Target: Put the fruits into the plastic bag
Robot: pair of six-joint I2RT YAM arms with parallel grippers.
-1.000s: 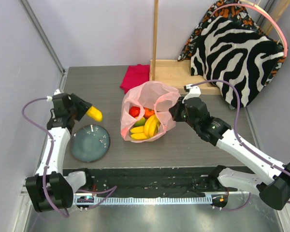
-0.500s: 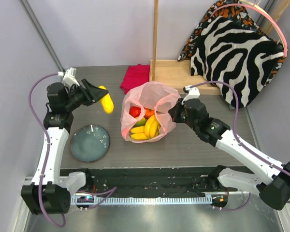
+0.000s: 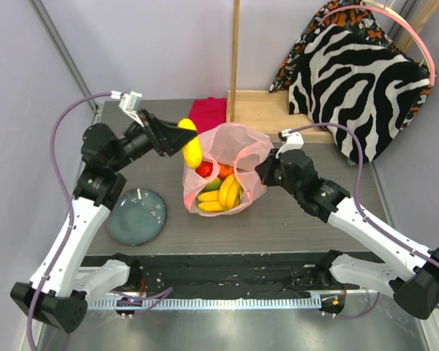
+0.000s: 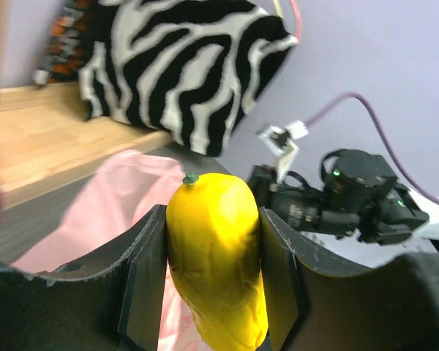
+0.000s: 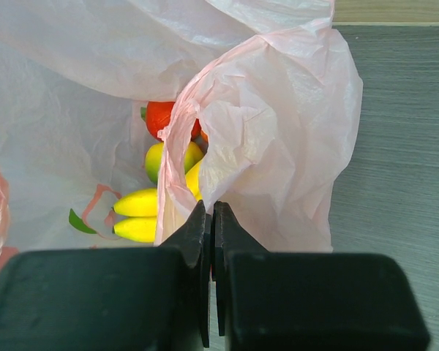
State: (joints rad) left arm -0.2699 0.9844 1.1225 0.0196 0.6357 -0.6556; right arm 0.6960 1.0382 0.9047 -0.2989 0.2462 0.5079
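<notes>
Yellow fruit [image 4: 216,248]: prob firm, slick; grip mid-belly | L gripper [image 4: 214,292] clamps it | R gripper [image 5: 211,223] pinches flimsy plastic bag [image 5: 278,124] rim

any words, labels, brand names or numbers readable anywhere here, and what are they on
No readable text in any view.
translucent pink plastic bag: only a printed picture, no letters.
smooth yellow fruit: no sticker or label seen.
zebra-striped cloth: pattern only.

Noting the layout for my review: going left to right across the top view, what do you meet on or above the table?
From the left: grey-blue plate → left gripper holding a yellow fruit → pink plastic bag → right gripper pinching its rim → zebra-print cushion.
</notes>
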